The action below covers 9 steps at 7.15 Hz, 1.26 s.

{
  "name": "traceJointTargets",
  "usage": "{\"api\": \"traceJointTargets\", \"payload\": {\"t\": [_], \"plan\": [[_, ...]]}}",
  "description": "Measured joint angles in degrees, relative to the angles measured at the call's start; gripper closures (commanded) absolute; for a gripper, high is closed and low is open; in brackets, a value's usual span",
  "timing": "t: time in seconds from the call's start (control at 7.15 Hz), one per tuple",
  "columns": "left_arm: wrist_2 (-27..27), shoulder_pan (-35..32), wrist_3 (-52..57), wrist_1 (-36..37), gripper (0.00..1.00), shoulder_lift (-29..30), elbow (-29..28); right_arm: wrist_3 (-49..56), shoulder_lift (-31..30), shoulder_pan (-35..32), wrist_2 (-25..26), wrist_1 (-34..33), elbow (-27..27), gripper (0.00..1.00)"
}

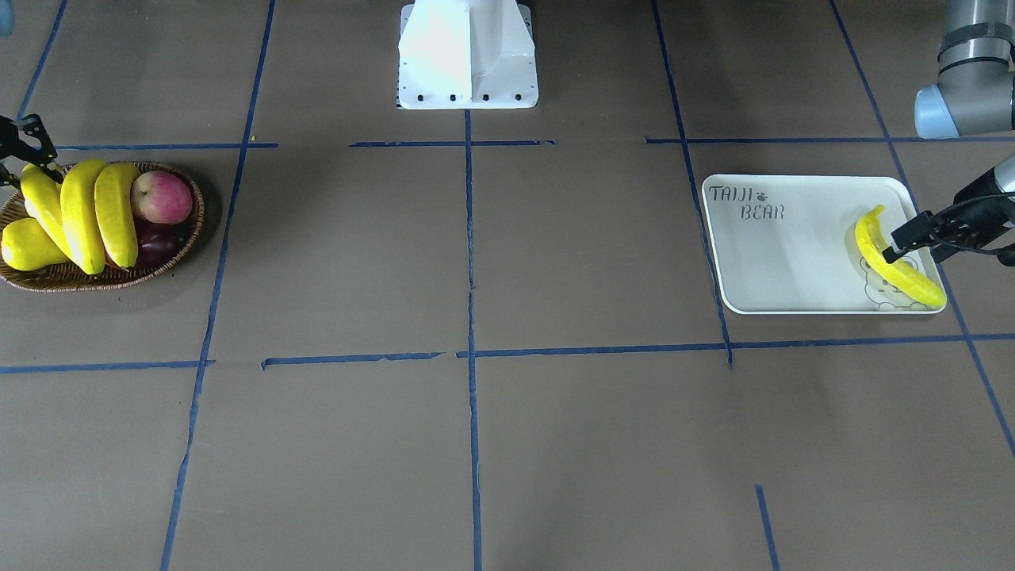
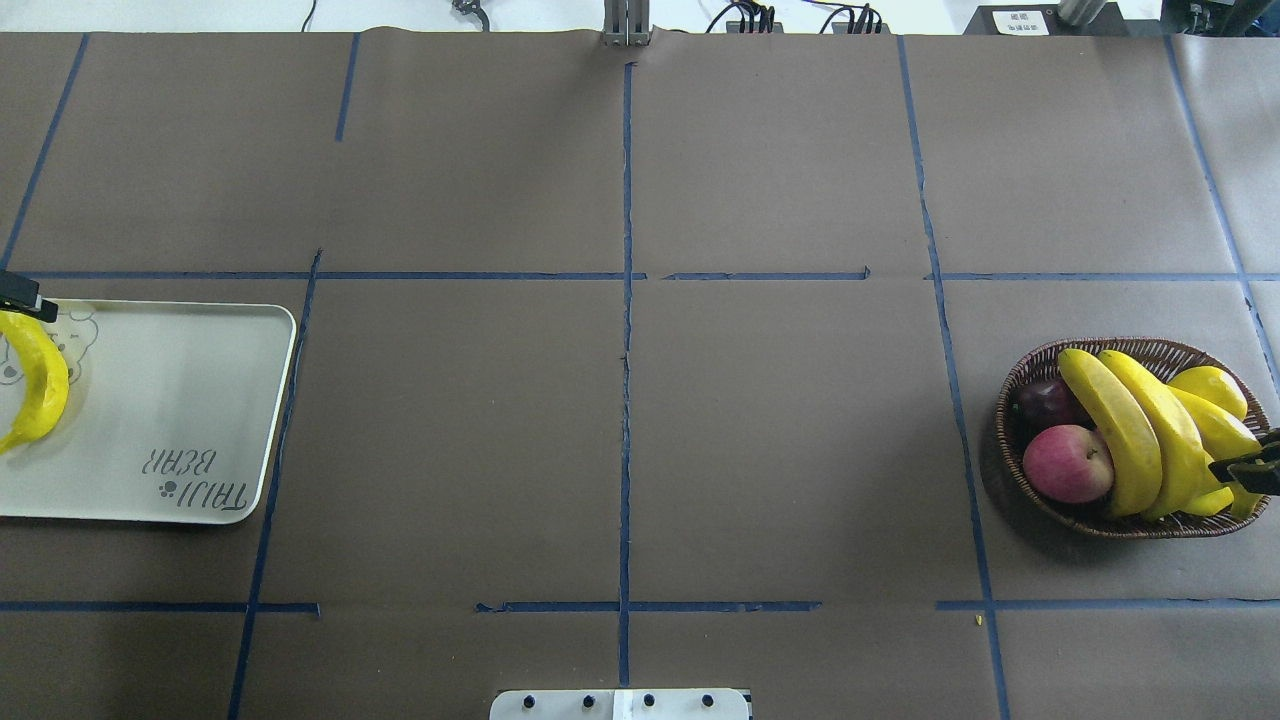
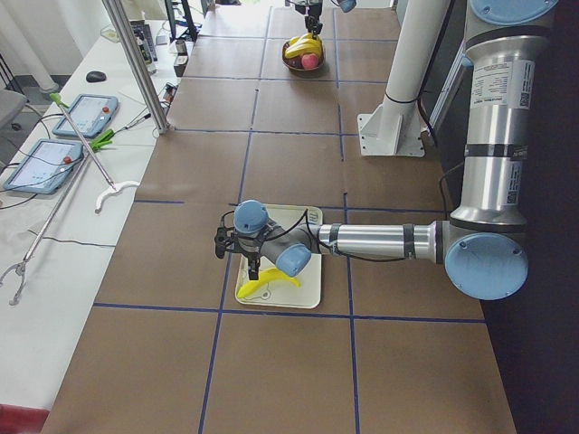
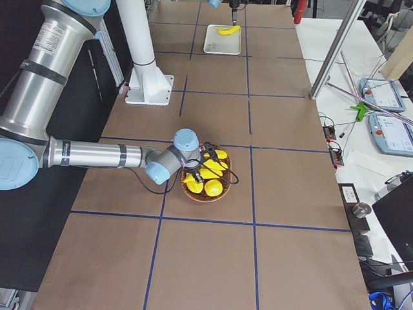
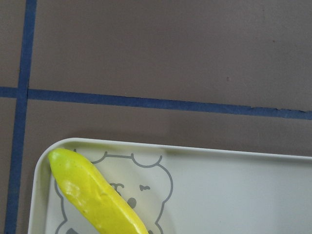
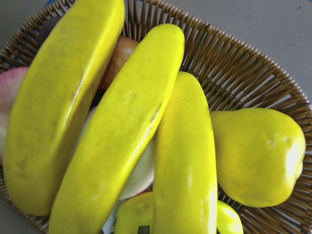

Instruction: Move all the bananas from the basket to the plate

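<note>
A banana (image 1: 912, 281) lay on the plate (image 1: 793, 254). The left gripper (image 1: 890, 246) stood over it, its jaws wide open. Far from the plate, three bananas (image 1: 83, 214) lay in the basket (image 1: 95, 279), the right gripper (image 1: 24, 155) above them with jaws apart.

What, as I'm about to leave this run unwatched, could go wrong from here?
The three bananas lie packed side by side in the basket against a pear; the right pincer may drag a neighbour out with its pick.
The banana on the plate lies along the rim, close by the left pincer; a nudge could tip it off.
</note>
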<state>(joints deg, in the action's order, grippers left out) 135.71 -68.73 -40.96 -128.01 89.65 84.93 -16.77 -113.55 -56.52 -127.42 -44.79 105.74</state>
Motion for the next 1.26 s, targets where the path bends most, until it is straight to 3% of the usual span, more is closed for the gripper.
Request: {"api": "traceJointTargets", "payload": {"t": [0.56,1.26], "plan": [[0.05,0.02,0.0,-0.07,0.0,0.0,-0.02,0.07,0.1,-1.05,-0.23,0.02,0.24,1.0],[0.79,0.2,-0.04,-0.6,0.0,0.28,0.38,0.47,2.44,-13.95,-3.77,-0.08,0.85,1.0]]}}
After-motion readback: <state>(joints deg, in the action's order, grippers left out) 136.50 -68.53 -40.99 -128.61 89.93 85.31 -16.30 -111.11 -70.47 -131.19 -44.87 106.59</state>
